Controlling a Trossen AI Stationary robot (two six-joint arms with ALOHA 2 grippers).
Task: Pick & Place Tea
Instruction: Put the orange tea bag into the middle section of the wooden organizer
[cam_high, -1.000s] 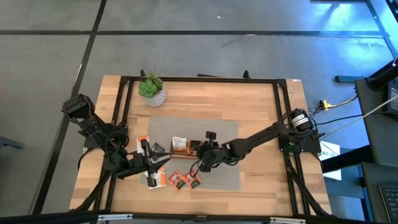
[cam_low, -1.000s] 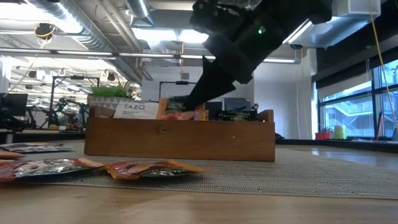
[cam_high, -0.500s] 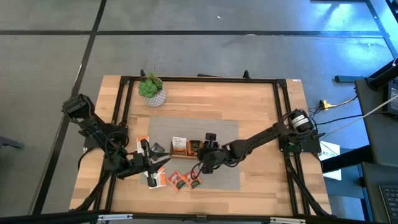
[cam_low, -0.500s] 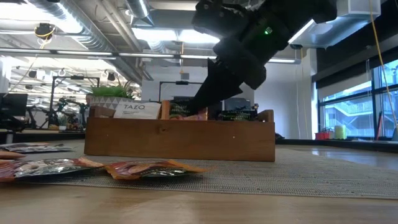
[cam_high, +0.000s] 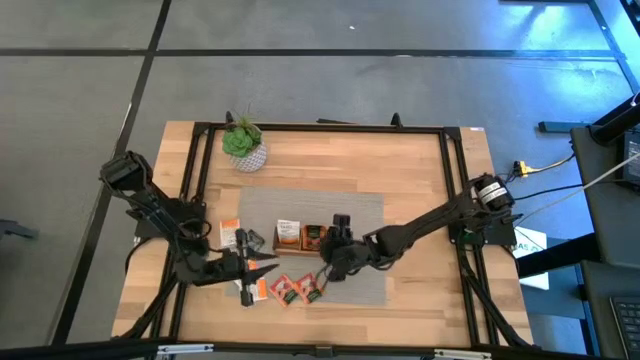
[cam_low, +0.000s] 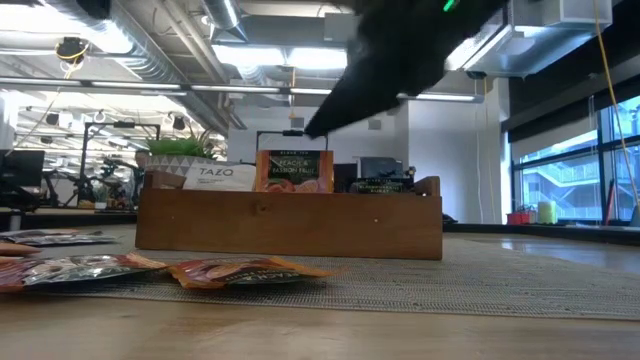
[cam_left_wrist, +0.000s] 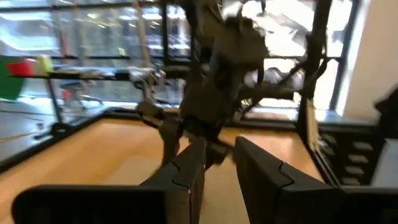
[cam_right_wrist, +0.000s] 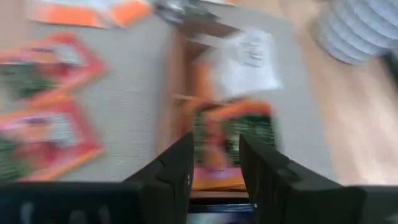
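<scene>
Right tool (cam_high: 333, 243) sits just above the wooden tray (cam_low: 290, 222), my fingers (cam_right_wrist: 171, 167) parted with nothing between them in the wrist view. Directly below the gap is an orange-and-green sachet (cam_low: 295, 171), standing upright in the tray's middle compartment, clear of the tool as far as I can judge. A white sachet (cam_low: 226, 175) stands in the compartment beside it. More tea lies loose on the grey mat (cam_high: 360, 285) on the near side of the tray: red sachets (cam_high: 297, 290), flat.

Left tool (cam_high: 243, 264) waits off the tray's left end, over the loose sachets; fingers part open, it holds nothing.

Doing this step well, I judge: lift straight up, don't drag sideways or the standing sachet tips over.

Low view shows the sachet upright and its label; high view shows the sachet only from above. High view shows the plant (cam_high: 243, 143) far beyond the tray, on the counter (cam_high: 420, 170).
</scene>
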